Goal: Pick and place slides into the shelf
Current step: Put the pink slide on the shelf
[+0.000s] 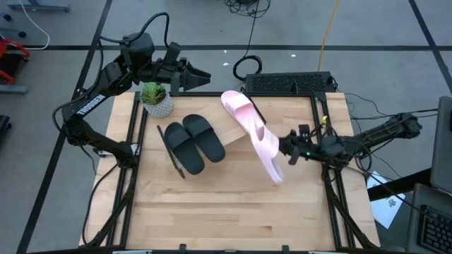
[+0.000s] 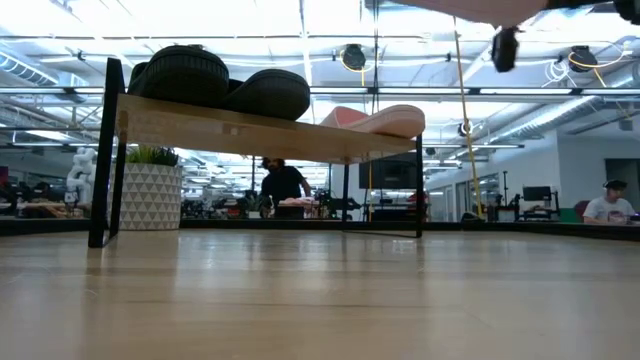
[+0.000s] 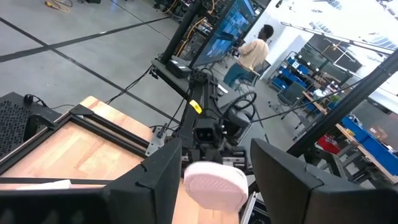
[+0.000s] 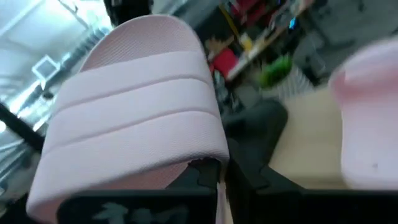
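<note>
Right wrist view shows the right gripper [image 4: 214, 186] clamped on a pale pink slide [image 4: 134, 106], the wide ribbed strap filling most of the picture just ahead of the dark fingers. From above, this held slide [image 1: 268, 156] hangs tilted off the right gripper [image 1: 288, 148] near the right side of the table [image 1: 233, 212], its far end close to the second pink slide [image 1: 239, 107], which lies on the shelf [image 1: 229, 130]. The level camera shows that second pink slide [image 2: 375, 120] resting on the shelf's top board [image 2: 250, 135] at its right end, with the black pair [image 2: 215, 82] on the same board toward the left. In the overhead picture the black pair [image 1: 194, 141] sits side by side, touching, left of the pink ones. A small potted plant [image 1: 155, 99] in a white patterned pot stands at the shelf's far left corner. The left gripper [image 1: 198, 74] waits beyond the table's far edge, near the plant; its own camera shows its fingers [image 3: 155, 180] spread apart with nothing between them. A person [image 2: 283, 185] sits in the room behind
</note>
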Motion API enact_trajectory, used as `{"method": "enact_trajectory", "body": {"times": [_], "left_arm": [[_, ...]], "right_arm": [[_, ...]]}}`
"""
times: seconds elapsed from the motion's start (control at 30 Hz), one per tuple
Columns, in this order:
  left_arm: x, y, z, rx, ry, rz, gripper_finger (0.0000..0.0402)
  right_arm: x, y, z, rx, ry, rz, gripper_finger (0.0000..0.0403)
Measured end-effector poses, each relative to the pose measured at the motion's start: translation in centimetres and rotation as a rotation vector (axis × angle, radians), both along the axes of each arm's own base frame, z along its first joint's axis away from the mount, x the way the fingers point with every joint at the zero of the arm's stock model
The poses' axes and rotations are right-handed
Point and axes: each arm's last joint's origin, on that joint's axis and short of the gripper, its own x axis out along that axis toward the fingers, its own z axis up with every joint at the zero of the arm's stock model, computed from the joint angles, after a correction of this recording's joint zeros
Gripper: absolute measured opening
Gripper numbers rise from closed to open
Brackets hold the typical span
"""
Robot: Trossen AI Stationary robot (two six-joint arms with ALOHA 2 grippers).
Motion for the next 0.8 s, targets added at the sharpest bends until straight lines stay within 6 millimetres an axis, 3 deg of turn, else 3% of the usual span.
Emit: {"method": "enact_trajectory", "body": {"times": [0.2,0.4,0.53,0.63,0.8], "left_arm": [[0.0,0.0,0.0,0.002,-0.002,0.007,0.0191],[-1.4,0.6,1.0,0.002,-0.054,0.032,0.0191],[-4.2,0.9,2.4,0.032,-0.107,0.078,0.0191],[-7.3,0.5,3.9,0.09,-0.179,0.149,0.0191],[-11.9,-1.4,5.6,0.216,-0.257,0.268,0.0191]], "right_arm": [[2.7,-1.5,1.9,-0.119,0.008,-0.087,0.0001],[8.3,-2.8,6.1,-0.241,0.176,-0.1,0.0],[12.2,-3.6,8.9,-0.316,0.314,-0.139,0.0],[14.7,-4.2,10.5,-0.373,0.407,-0.217,0.0],[17.9,-5.9,10.7,-0.383,0.554,-0.268,0.0]]}}
